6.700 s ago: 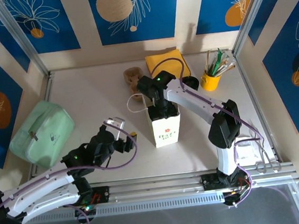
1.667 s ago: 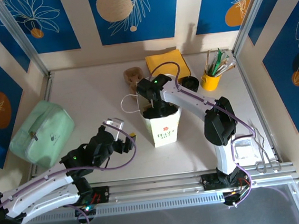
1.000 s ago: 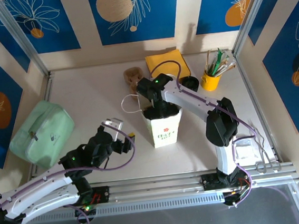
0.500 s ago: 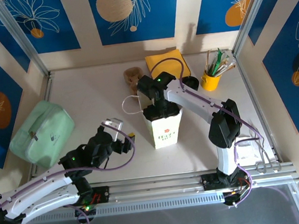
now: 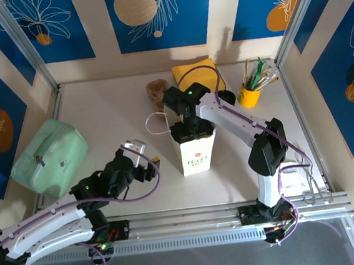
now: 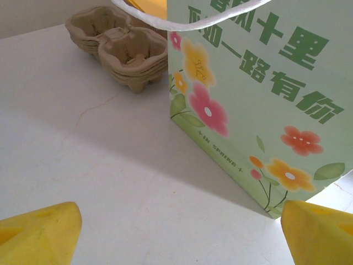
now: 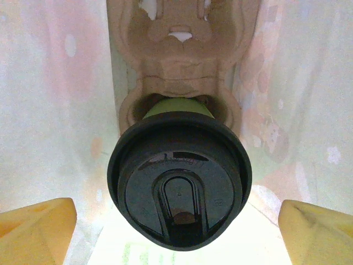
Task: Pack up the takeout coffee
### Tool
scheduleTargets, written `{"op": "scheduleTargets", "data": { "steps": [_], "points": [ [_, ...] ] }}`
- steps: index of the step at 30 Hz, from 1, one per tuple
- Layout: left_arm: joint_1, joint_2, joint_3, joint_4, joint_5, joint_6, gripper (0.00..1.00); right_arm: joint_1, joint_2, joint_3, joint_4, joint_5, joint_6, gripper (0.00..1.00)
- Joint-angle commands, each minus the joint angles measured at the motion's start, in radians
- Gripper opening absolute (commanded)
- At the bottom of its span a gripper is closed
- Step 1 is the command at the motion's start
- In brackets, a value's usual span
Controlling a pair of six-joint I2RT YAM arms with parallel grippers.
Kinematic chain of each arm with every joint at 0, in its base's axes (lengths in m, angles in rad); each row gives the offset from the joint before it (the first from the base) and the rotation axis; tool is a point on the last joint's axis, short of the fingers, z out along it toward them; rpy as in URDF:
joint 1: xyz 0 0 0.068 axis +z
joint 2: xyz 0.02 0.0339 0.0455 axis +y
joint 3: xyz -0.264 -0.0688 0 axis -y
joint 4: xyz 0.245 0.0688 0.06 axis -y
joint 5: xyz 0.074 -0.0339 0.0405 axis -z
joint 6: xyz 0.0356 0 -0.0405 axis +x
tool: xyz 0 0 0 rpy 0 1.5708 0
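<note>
The right gripper is being held with its jaws wide apart down inside the white paper bag. Its yellow fingertips are being kept clear of the takeout coffee on either side, so nothing is being gripped. The cup, with its black lid on, is being cradled upright in a socket of a brown cardboard carrier inside the bag, and a strip of its greenish side is being shown above the socket's ring. In the top view the right arm is being reached across from the near right, and its wrist is being poised directly over the bag's open mouth. The left gripper is likewise being held open and empty, well above the table. It is being pointed at the flowered face of the bag from just beside it, without contact. A stack of spare carriers is being left untouched beyond the bag's far corner, and the yellow cup of straws is being left well apart at the back right. The main step, getting the coffee into the bag, is being judged as done. What is being left is the lifting of the right gripper straight up out of the bag without the lid, the walls or the white handle loop being snagged. Whether the bag is also meant to be closed cannot be told.
</note>
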Motion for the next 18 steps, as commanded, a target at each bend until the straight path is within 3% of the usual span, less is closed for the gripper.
{"op": "scheduleTargets", "data": {
  "steps": [1, 8, 18],
  "points": [
    [-0.006, 0.000, -0.006, 0.007, -0.014, -0.006, 0.93, 0.001, -0.045, 0.039, -0.038, 0.008, 0.018, 0.95],
    [-0.006, 0.000, -0.006, 0.008, -0.012, -0.007, 0.93, 0.000, -0.042, 0.063, -0.052, 0.011, 0.019, 0.92],
    [-0.006, -0.002, -0.005, 0.004, -0.016, -0.006, 0.93, 0.000, -0.039, 0.074, -0.062, 0.006, 0.019, 0.78]
  ]
}}
